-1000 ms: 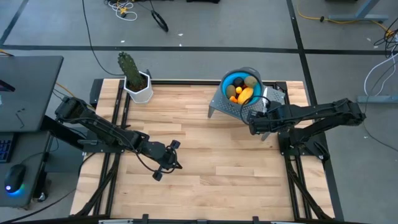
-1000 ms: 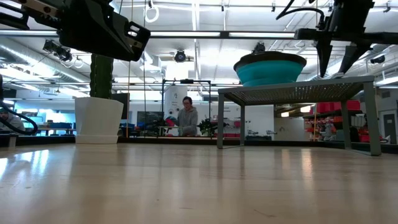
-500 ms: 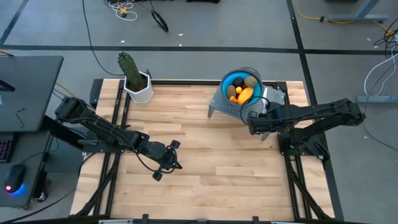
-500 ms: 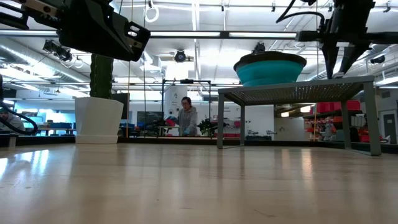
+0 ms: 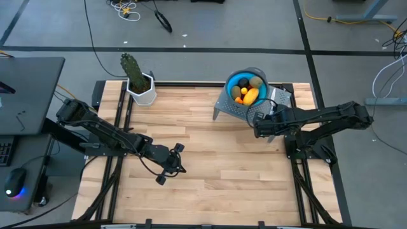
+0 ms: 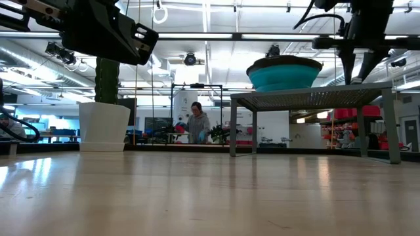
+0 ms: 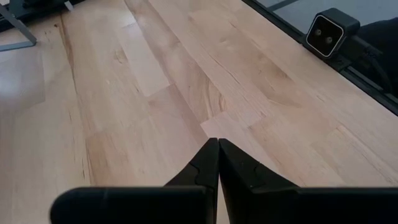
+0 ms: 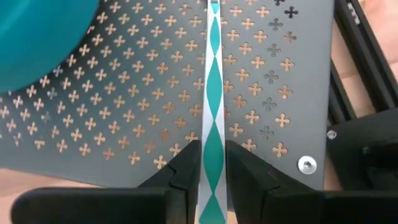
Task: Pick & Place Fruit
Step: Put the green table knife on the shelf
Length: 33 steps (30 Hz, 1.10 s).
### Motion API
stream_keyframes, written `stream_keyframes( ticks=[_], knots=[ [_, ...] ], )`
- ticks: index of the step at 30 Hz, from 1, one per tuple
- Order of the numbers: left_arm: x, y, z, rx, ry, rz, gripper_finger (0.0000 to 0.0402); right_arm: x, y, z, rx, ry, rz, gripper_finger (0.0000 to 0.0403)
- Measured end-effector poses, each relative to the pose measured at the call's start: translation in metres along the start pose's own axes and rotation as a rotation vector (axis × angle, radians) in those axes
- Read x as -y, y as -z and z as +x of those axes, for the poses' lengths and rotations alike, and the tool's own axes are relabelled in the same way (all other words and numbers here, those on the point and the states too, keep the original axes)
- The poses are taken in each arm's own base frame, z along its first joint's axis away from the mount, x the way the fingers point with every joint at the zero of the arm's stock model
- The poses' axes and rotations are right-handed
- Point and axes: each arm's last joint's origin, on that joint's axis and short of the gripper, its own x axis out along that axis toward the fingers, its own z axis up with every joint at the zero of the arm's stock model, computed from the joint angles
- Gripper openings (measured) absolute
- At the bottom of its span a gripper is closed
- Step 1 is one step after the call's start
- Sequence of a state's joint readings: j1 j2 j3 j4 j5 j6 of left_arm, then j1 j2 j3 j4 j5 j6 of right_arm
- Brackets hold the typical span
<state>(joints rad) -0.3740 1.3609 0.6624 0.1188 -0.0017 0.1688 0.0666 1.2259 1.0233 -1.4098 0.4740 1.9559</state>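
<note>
The fruit sits in a blue bowl (image 5: 245, 86) on a grey perforated stand (image 5: 226, 105) at the table's far right: a yellow oblong (image 5: 250, 97), an olive oval (image 5: 256, 83), a dark purple ball (image 5: 243, 83) and tiny orange pieces (image 5: 237, 100). A slim silvery knife patterned with teal diamonds (image 8: 212, 74) lies flat on the stand's top beside the bowl (image 8: 37, 37). My right gripper (image 5: 261, 124) (image 8: 213, 163) points down at the stand's right part, shut on the knife. My left gripper (image 5: 173, 159) (image 7: 217, 146) hovers shut over the table's middle. My right gripper pinches the knife between its two fingers (image 8: 189, 165), one on each long edge, on a stretch (image 8: 212, 146) near the stand's near edge. It comes from above, pointing down, with the fingers across the strip. The knife lies flat on the perforated top.
A green cactus in a white pot (image 5: 133, 71) (image 6: 105, 98) stands at the far left corner. The stand (image 6: 308, 98) rests on legs, with the bowl (image 6: 284, 71) on top. Bare wood (image 7: 155, 93) spreads around the left gripper. A person (image 6: 197, 124) stands in the room far behind the table.
My right gripper's fingers have closed from a wide gap to a narrow one on the knife, staying over the same spot on the stand. The left arm, bowl and fruit have kept still.
</note>
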Motion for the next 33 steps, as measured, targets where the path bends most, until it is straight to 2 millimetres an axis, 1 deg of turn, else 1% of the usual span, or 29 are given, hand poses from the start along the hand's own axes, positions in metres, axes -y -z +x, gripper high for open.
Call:
stream_keyframes(
  ticks=[3,9,16,33],
  knots=[
    [0.0000,0.0001,0.0000,-0.001,0.000,0.000,0.0018,-0.0005,0.0003,0.0003,-0.002,-0.004,0.050,0.0080],
    [0.0009,0.0001,0.0000,0.002,0.023,-0.003,0.0018,-0.0016,0.0007,0.0005,-0.006,-0.014,0.074,0.0080],
    [0.0009,0.0000,0.0000,0.002,0.023,-0.003,0.0018,-0.0029,0.0004,0.0010,0.026,-0.039,0.173,0.0080],
    [0.0016,0.0018,-0.0001,-0.015,0.048,-0.005,0.0018,-0.0041,0.0003,0.0011,0.054,-0.061,0.168,0.0080]
  ],
)
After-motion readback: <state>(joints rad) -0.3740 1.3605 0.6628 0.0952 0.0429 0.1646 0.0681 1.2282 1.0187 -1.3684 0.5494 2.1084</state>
